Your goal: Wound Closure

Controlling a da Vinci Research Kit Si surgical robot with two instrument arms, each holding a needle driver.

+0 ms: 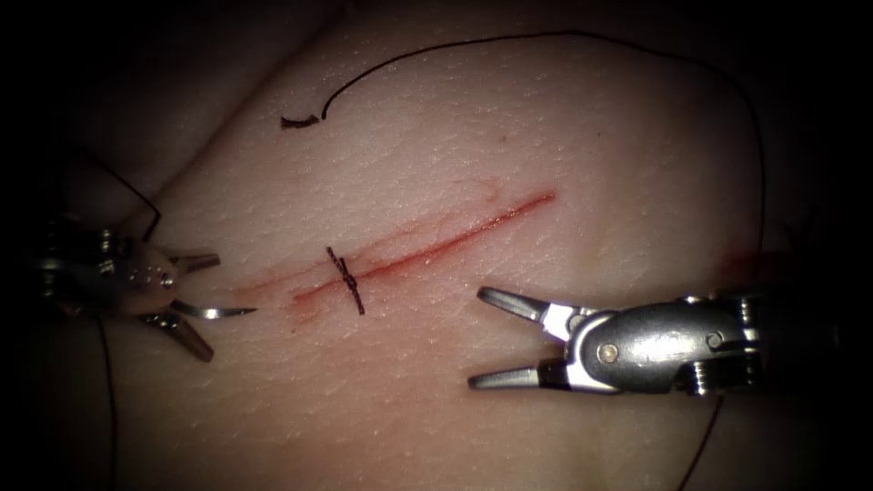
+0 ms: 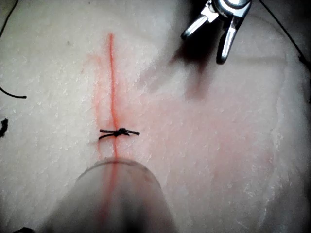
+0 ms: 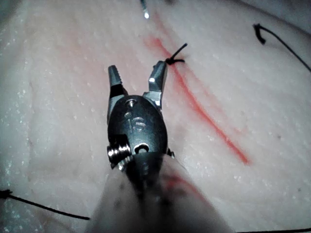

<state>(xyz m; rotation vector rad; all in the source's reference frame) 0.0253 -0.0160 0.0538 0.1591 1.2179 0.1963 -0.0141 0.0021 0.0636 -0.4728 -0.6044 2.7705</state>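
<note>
left tool [image 1: 195, 305] fingers spread — needle [image 1: 218, 312] between, right tool [image 1: 491, 338] empty

My left tool [image 1: 186, 305] sits left of the cut [image 1: 427, 245] with the needle [image 1: 214, 312] between its spread jaws, clear of the tissue [image 1: 546, 145]. A tied stitch [image 1: 346, 280] crosses the cut between my tools. My right tool [image 1: 486, 336] lies right of the stitch, below the cut, holding nothing; thread [image 1: 546, 36] arcs behind both.

Endoscope view: light pools on the central tissue [image 1: 509, 155], falling off to near black at all edges and corners, strong vignette. Specular glare on the right end effector [image 1: 482, 338] and left end effector [image 1: 202, 305]. Left wrist view: bright, washed out; the right end effector throws a soft dark shadow on the tissue; near shaft [image 2: 116, 204] blurred. Right wrist view: near shaft [image 3: 155, 204] out of focus, tissue sparkles with wet highlights.
</note>
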